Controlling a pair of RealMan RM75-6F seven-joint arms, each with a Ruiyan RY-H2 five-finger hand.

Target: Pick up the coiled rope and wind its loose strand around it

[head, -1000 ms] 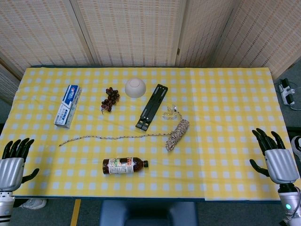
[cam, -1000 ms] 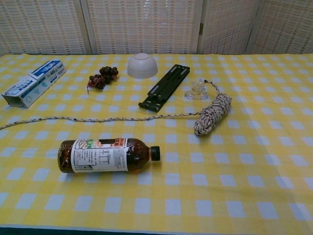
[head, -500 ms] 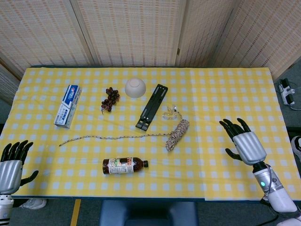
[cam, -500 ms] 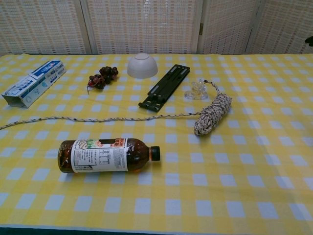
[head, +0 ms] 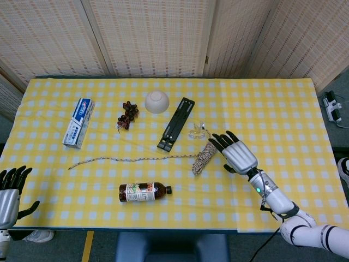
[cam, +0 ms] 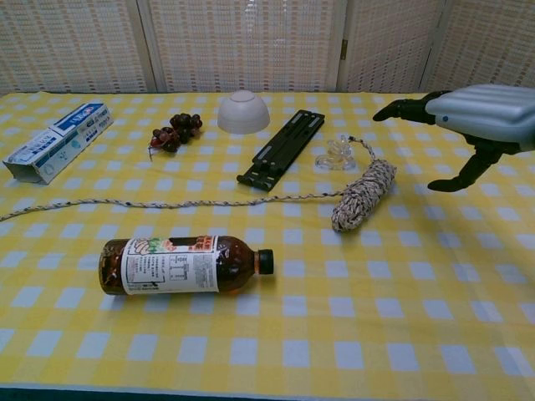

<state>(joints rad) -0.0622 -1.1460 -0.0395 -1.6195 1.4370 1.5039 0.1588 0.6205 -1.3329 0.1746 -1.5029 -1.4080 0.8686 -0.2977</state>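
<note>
On the checked cloth [head: 272, 109], coiled rope [head: 205, 155] lies just beside right hand's [head: 237, 153] spread fingers [head: 220, 139].

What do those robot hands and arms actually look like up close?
Each hand has a smooth silver-grey shell over the back and slim black fingers, much like a human hand. The right hand joins a white, segmented arm with black joint bands, a small green light at the wrist and a thin dark cable beside it. The left hand looks the same; its arm is barely visible.
</note>
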